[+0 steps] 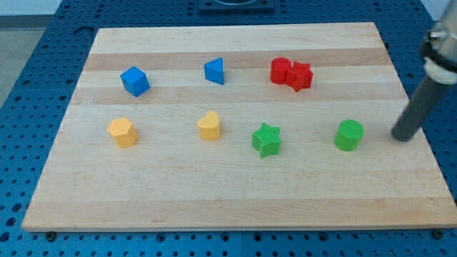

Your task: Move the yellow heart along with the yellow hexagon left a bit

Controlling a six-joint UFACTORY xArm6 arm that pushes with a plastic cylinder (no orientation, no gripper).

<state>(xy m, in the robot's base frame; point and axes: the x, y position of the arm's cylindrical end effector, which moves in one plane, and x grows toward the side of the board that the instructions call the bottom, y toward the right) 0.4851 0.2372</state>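
Note:
The yellow heart [209,126] sits near the middle of the wooden board [235,200]. The yellow hexagon [123,132] sits to its left, well apart from it. My tip [403,136] is at the board's right edge, far to the right of both yellow blocks, just right of the green cylinder [349,135]. It touches no block.
A green star [266,140] lies right of the yellow heart. A blue cube [134,81] and a blue triangular block [214,71] are in the upper row. Two red blocks [291,73] touch each other at the upper right.

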